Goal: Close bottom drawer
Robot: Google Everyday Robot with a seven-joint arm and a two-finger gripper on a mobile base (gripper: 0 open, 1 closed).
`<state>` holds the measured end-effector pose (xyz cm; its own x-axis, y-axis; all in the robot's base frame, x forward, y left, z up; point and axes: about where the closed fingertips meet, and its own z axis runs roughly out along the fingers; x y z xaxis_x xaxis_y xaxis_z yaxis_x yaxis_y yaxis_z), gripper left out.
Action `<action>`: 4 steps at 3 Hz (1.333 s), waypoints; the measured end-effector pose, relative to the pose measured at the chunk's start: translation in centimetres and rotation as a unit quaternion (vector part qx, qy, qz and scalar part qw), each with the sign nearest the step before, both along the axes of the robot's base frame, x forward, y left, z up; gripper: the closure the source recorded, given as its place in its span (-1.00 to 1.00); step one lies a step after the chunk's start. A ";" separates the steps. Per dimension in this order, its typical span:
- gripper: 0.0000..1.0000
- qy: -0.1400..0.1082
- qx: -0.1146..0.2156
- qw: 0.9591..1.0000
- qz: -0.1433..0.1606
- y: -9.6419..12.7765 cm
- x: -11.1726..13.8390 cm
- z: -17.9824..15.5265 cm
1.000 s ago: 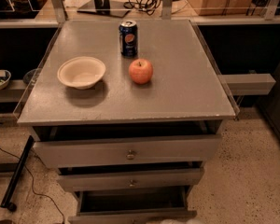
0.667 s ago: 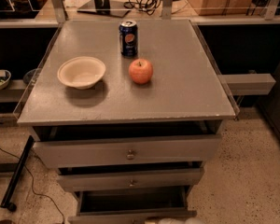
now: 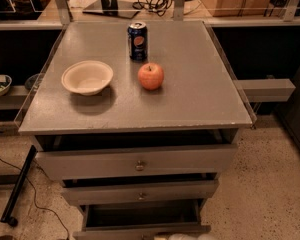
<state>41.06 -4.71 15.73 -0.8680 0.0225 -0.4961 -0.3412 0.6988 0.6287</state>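
1. Here we go: three grey metal drawers stacked in front of me, and all three stand ajar.
2. The wide, tall-fronted grey top drawer [image 3: 135, 161] shows one small knob and a dark gap above it.
3. The mid-width grey middle drawer [image 3: 140, 193] sits just below, also with one knob.
4. The bottom drawer [image 3: 125, 231], with its low flat grey metal front, is lowest in the stack at the bottom edge of view. It is pulled out furthest, and its dark inside is open to view behind the front.
5. My pale gripper [image 3: 187, 236] pokes in at the very bottom edge, right at that front and just right of its centre. It is clenched, but only its tip shows, so I cannot tell whether it touches the drawer.
6. On the flat grey cabinet top [image 3: 200, 94] there are three things: one dark blue soda can [image 3: 137, 40] standing upright at the back, one red apple [image 3: 150, 76] just in front of it, and one empty cream round bowl [image 3: 87, 77] to the apple's left.
7. A speckled stone floor [image 3: 270, 184] lies on the right.
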 end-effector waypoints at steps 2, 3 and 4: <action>1.00 -0.008 0.002 1.000 0.003 0.3 0.0 0.4; 1.00 -0.019 0.009 1.000 -0.009 0.3 0.7 0.7; 1.00 -0.019 0.009 1.000 -0.009 0.4 0.2 0.7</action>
